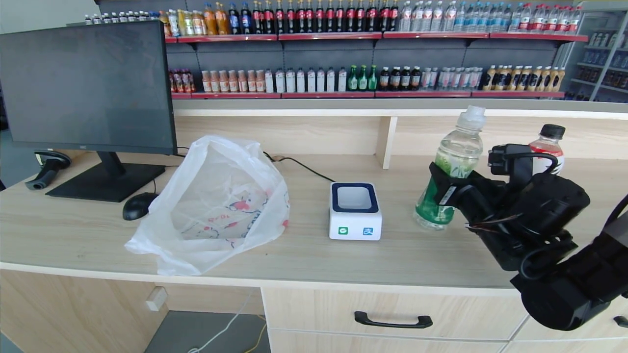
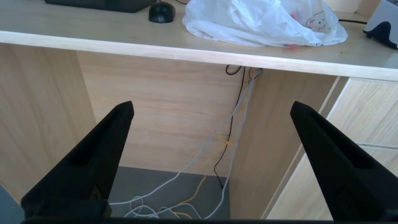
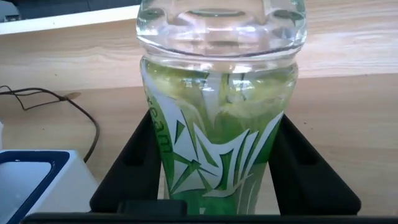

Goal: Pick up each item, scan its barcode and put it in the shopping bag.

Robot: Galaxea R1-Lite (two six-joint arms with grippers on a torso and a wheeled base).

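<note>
Black right tool [image 1: 447, 189] clamped on bottle [image 1: 458, 147]; green label, white streaks, lettering unreadable. Bottle tilted over desk [image 1: 314, 255], right of scanner [image 1: 355, 211]; bag [image 1: 216, 206] further left. Left tool [image 2: 211, 111] wide open, holding nothing, below desk edge.

Clear bottle [image 1: 456, 152] with green-and-white patterned label, translucent white shopping bag [image 1: 216, 206] printed red and blue, white scanner [image 1: 354, 215] with navy rim, pale wood counter [image 1: 343, 260]
</note>
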